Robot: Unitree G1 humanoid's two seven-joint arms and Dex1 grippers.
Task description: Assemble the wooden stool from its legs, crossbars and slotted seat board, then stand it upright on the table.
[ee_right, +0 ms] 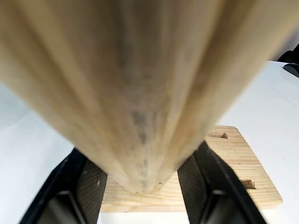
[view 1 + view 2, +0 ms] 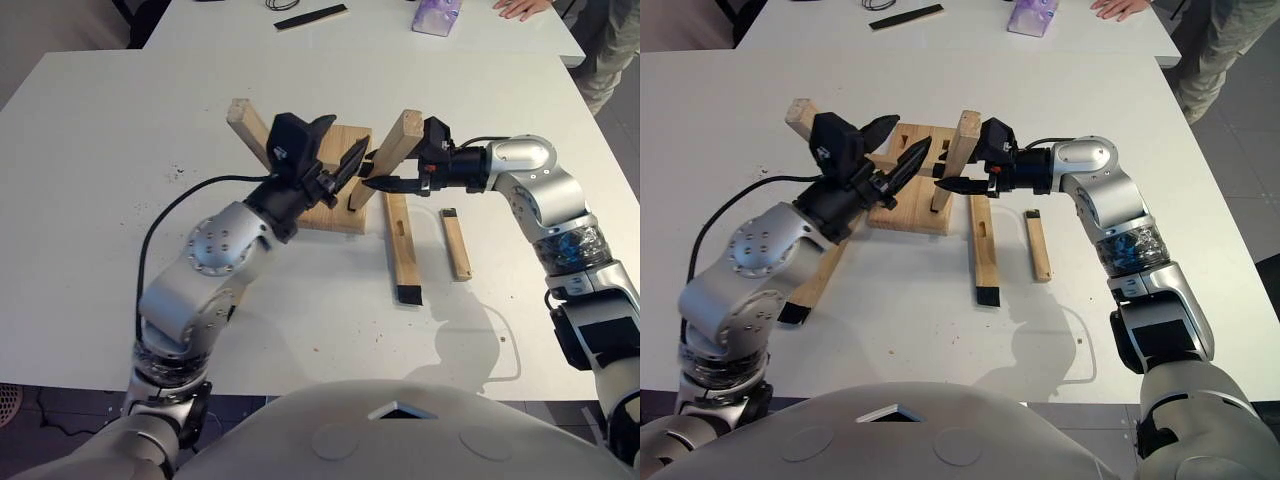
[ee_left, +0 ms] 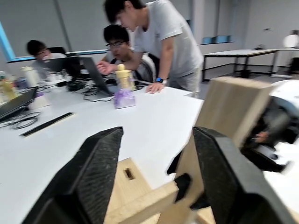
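Observation:
The slotted seat board (image 2: 335, 212) lies flat mid-table. Two legs rise from it at a slant, the left leg (image 2: 248, 124) and the right leg (image 2: 397, 148). My right gripper (image 2: 384, 181) is shut on the right leg low down, its fingers (image 1: 91, 186) on either side of the wood, with the seat board (image 1: 233, 172) beneath. My left gripper (image 2: 337, 152) hovers open between the two legs. A crossbar (image 3: 145, 205) runs below its spread fingers (image 3: 93, 172) toward the right leg (image 3: 224, 116). I cannot tell whether they touch it.
A loose leg (image 2: 403, 250) with a black foot and a short crossbar (image 2: 456, 243) lie right of the board. Another leg (image 2: 815, 280) lies under my left arm. The back table holds a black strip (image 2: 310, 17) and a purple bag (image 2: 437, 15).

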